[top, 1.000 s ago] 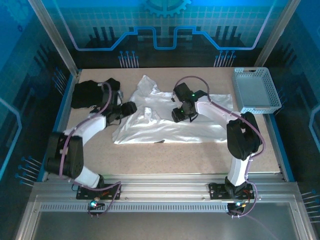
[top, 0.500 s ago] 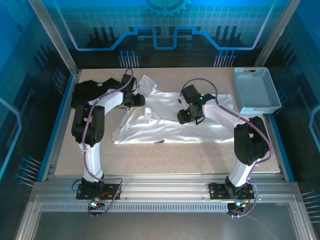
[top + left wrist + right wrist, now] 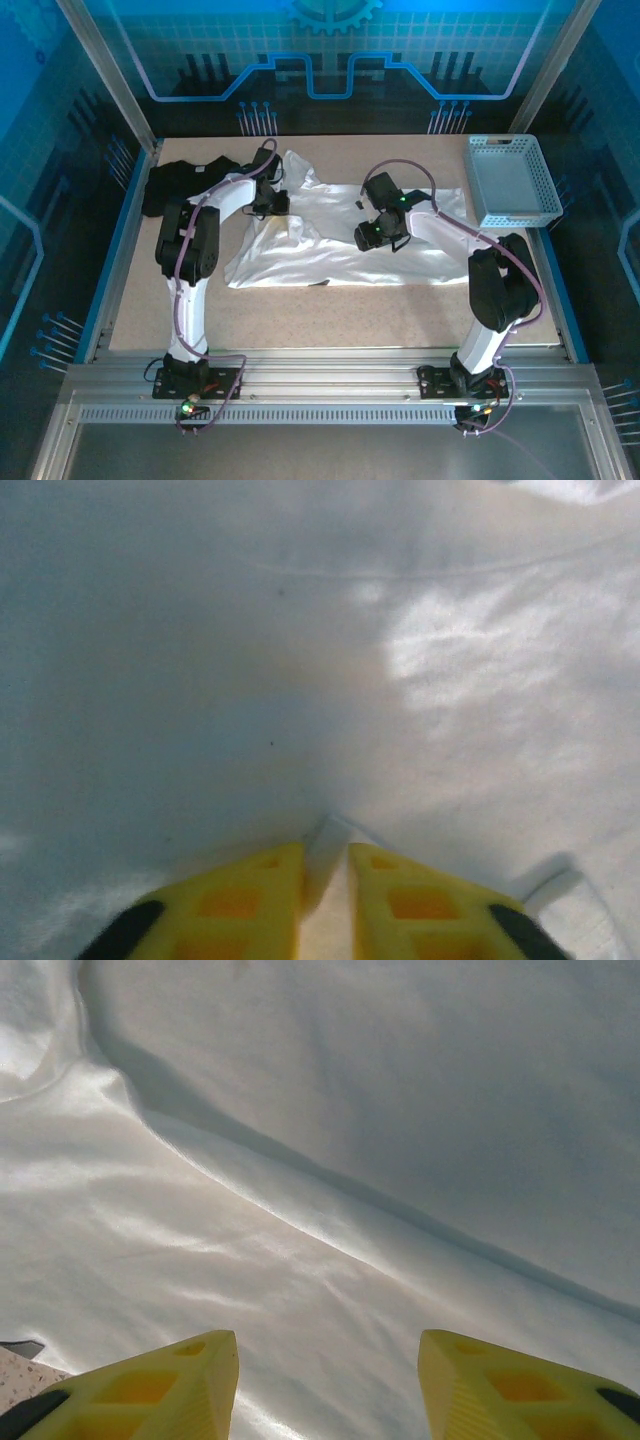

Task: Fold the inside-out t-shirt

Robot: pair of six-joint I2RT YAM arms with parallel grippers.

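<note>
The left claw (image 3: 325,858) is pinching the far-left edge of the shirt (image 3: 330,260), while the right claw (image 3: 325,1380) is hanging spread over its middle.

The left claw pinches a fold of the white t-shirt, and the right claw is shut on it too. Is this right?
No. The right claw is open: the right wrist view shows its fingers wide apart over the white t-shirt. The left claw does pinch a fold.
</note>
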